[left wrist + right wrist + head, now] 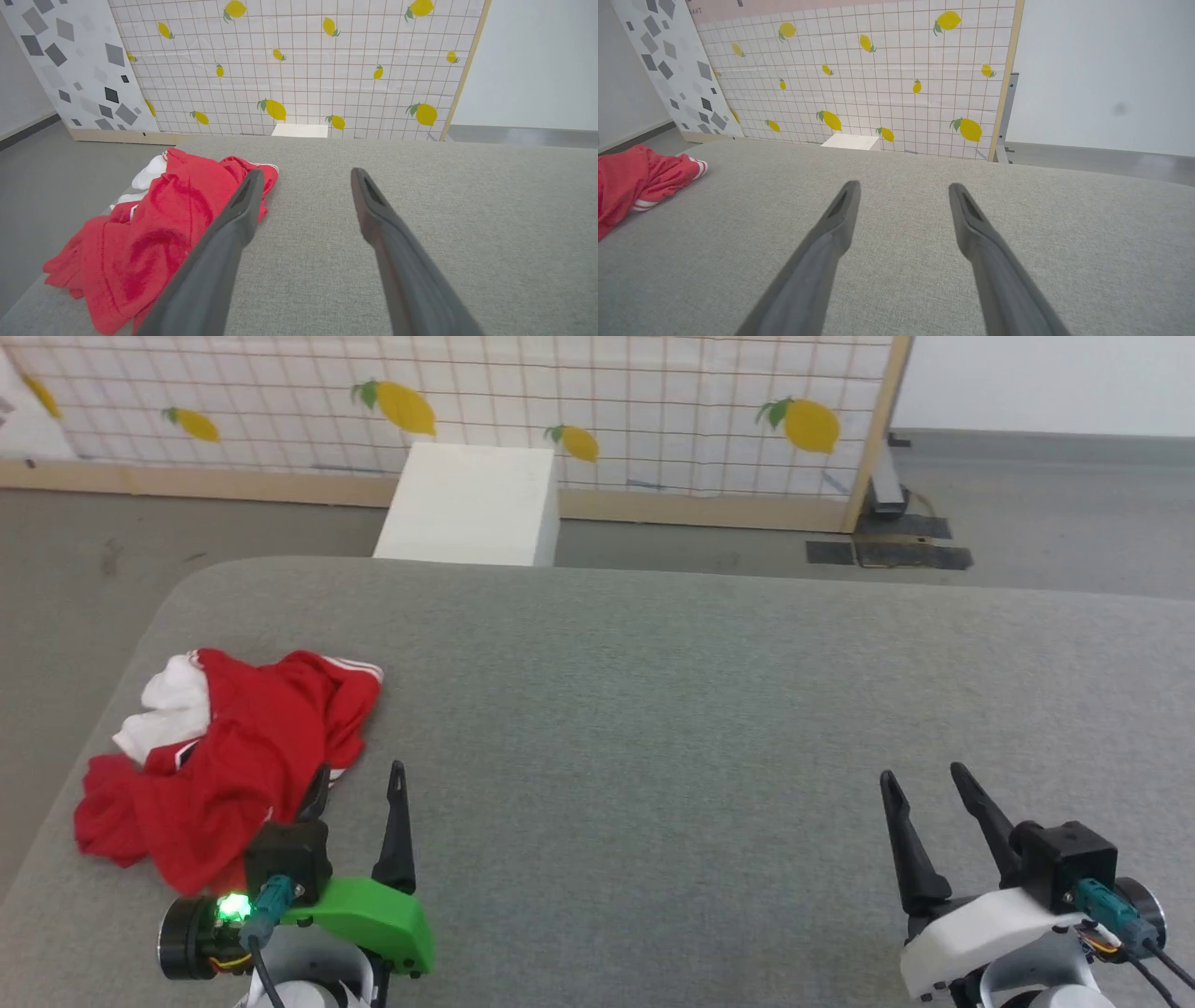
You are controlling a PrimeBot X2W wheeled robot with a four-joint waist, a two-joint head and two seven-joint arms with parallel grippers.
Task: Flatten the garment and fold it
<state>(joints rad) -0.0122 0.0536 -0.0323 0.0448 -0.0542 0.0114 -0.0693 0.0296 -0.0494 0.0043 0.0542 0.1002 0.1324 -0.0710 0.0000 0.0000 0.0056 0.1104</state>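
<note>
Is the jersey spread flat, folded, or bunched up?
Bunched up. The garment lies in a wrinkled heap on the grey surface, white panel and striped trim poking out.

**Red jersey, grey cloth, lemon screen**

At eight o'clock in the head view, the garment [233, 756] is red with white panels and red-white striped trim. The tabletop [700, 709] is grey. At twelve o'clock, the screen [653, 411] is white, gridded, and dotted with yellow, green-leaved lemons. The box [471, 504] is white.
</note>
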